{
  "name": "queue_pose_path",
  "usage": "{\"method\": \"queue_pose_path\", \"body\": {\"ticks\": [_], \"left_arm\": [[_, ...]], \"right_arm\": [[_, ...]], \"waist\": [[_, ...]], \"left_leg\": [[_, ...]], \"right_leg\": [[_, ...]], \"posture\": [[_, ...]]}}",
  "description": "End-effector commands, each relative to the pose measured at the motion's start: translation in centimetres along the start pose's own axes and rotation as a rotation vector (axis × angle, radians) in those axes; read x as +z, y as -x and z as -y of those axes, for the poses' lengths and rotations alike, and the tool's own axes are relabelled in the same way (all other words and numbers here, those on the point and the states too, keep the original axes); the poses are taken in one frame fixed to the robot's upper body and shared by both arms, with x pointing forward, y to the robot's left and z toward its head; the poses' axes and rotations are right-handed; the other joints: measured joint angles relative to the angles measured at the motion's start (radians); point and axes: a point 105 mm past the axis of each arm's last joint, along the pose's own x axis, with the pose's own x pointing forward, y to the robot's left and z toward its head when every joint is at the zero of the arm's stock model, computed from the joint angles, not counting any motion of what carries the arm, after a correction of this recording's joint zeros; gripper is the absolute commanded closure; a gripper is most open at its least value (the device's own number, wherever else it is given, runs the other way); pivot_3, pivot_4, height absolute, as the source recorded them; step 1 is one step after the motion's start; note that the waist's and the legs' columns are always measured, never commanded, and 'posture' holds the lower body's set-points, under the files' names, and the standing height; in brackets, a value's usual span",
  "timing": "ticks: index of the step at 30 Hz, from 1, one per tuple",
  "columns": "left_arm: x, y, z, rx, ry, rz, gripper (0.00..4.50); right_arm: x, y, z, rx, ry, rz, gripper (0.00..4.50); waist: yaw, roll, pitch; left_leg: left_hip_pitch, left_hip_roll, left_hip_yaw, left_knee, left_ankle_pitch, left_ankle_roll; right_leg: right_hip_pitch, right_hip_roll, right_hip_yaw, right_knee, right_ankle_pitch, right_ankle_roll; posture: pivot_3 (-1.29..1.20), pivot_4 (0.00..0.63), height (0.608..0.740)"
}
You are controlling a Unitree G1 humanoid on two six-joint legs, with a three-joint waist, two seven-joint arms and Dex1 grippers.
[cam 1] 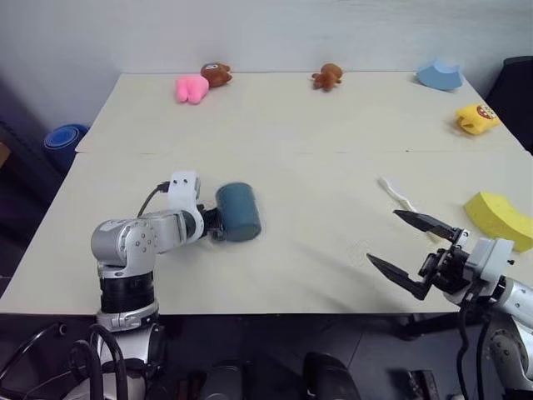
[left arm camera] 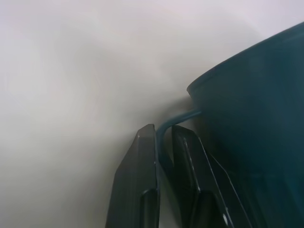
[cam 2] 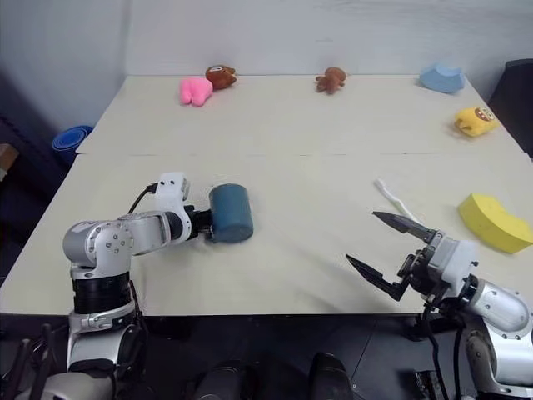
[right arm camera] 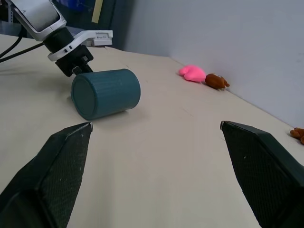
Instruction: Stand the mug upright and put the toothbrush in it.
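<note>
The dark teal mug lies on its side left of the table's middle, its closed bottom facing the right wrist camera. My left gripper is shut on the mug's thin loop handle, which runs between the two black fingers. From the head I see that gripper pressed against the mug's left side. The white toothbrush lies flat on the table to the right. My right gripper hovers open just in front of the toothbrush, near the table's front edge, holding nothing.
A yellow sponge wedge sits at the right edge. Along the back lie a pink plush, two brown plush toys, a light blue lump and a yellow plush. A blue object is on the floor to the left.
</note>
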Motion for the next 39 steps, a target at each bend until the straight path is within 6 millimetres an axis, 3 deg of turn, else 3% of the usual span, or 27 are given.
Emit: {"method": "queue_pose_path", "body": {"ticks": [1, 5, 10, 12, 15, 17, 20, 23, 27, 31, 34, 39], "left_arm": [[0.1, -0.1, -0.4, -0.036, -0.185, -0.016, 4.35], [3.5, 1.5, 1.7, -0.189, -0.520, 0.137, 4.35], [7.6, 2.7, 4.3, -0.341, -0.819, 0.315, 4.35], [9.9, 2.5, 5.4, -0.374, -0.752, 0.417, 4.35], [11.2, 1.7, 7.7, -0.457, -0.727, 0.562, 4.35], [10.5, 1.0, 10.6, -0.560, -0.671, 0.724, 4.35], [9.3, 0.8, 12.8, -0.661, -0.611, 0.867, 4.35], [8.4, -0.1, 13.2, -0.617, -0.599, 0.984, 4.35], [6.3, -1.7, 13.4, -0.569, -0.647, 1.007, 4.35], [4.4, -1.9, 14.5, -0.590, -0.768, 1.023, 4.35], [3.3, -2.3, 14.7, -0.638, -0.737, 0.991, 3.62], [2.8, -2.6, 13.5, -0.620, -0.723, 0.954, 2.05]], "right_arm": [[1.2, 0.3, 0.5, -0.021, 0.044, 0.012, 0.00], [1.1, 0.7, 0.7, -0.040, 0.048, -0.013, 0.00], [1.2, 1.6, 0.5, -0.083, 0.046, -0.052, 0.00], [1.2, 2.1, 0.4, -0.100, 0.038, -0.064, 0.00], [1.2, 2.4, 0.1, -0.108, 0.033, -0.077, 0.00], [1.1, 2.6, 0.1, -0.135, 0.041, -0.087, 0.00], [1.1, 2.9, 0.2, -0.163, 0.046, -0.093, 0.00], [0.9, 3.2, -0.1, -0.173, 0.045, -0.103, 0.00], [1.0, 3.5, -0.3, -0.206, 0.046, -0.105, 0.00], [1.2, 3.4, -0.6, -0.215, 0.047, -0.105, 0.00], [1.3, 3.3, -0.8, -0.220, 0.043, -0.105, 0.00], [1.4, 3.3, -0.6, -0.238, 0.042, -0.101, 0.00]], "waist": [[-0.003, -0.001, 0.000], [-0.004, -0.001, 0.001], [0.003, -0.003, 0.002], [0.005, -0.003, 0.002], [0.006, -0.006, 0.004], [0.002, -0.007, 0.004], [0.002, -0.009, 0.006], [0.000, -0.012, 0.008], [0.000, -0.013, 0.008], [0.003, -0.013, 0.008], [0.006, -0.013, 0.008], [0.002, -0.013, 0.008]], "left_leg": [[0.000, 0.000, 0.000, 0.000, 0.000, 0.000], [-0.002, 0.001, 0.001, -0.001, 0.000, -0.001], [-0.005, 0.001, 0.002, -0.001, 0.000, -0.001], [-0.005, 0.001, 0.002, -0.001, 0.000, -0.001], [-0.007, 0.001, 0.002, -0.001, 0.001, 0.001], [-0.006, 0.001, 0.002, -0.002, 0.000, 0.001], [-0.006, 0.001, 0.002, -0.002, 0.000, 0.002], [-0.008, 0.002, 0.003, -0.001, 0.000, 0.002], [-0.007, 0.002, 0.003, -0.001, 0.000, 0.003], [-0.007, 0.002, 0.003, -0.001, -0.001, 0.003], [-0.008, 0.001, 0.003, -0.001, -0.001, 0.004], [-0.008, 0.001, 0.003, -0.001, -0.001, 0.004]], "right_leg": [[0.000, 0.000, 0.000, 0.000, 0.000, 0.000], [-0.002, 0.001, 0.000, -0.001, 0.000, 0.000], [-0.002, 0.002, 0.000, -0.006, 0.000, 0.000], [-0.002, 0.003, 0.000, -0.007, 0.000, 0.000], [-0.002, 0.003, 0.000, -0.008, 0.000, 0.001], [-0.002, 0.003, 0.000, -0.008, 0.001, 0.001], [-0.002, 0.003, -0.001, -0.009, 0.001, 0.002], [-0.003, 0.003, -0.002, -0.009, 0.001, 0.002], [-0.003, 0.003, -0.001, -0.009, 0.001, 0.002], [-0.003, 0.002, -0.001, -0.009, 0.001, 0.002], [-0.003, 0.002, -0.002, -0.010, 0.001, 0.002], [-0.003, 0.002, -0.002, -0.010, 0.001, 0.002]], "posture": [[0.00, 0.150, 0.740], [0.00, 0.150, 0.740], [0.00, 0.150, 0.740], [0.00, 0.150, 0.740], [0.00, 0.150, 0.740], [0.00, 0.150, 0.740], [0.00, 0.150, 0.740], [0.00, 0.150, 0.740], [0.00, 0.150, 0.740], [0.00, 0.150, 0.740], [0.00, 0.150, 0.740], [0.00, 0.150, 0.740]]}}
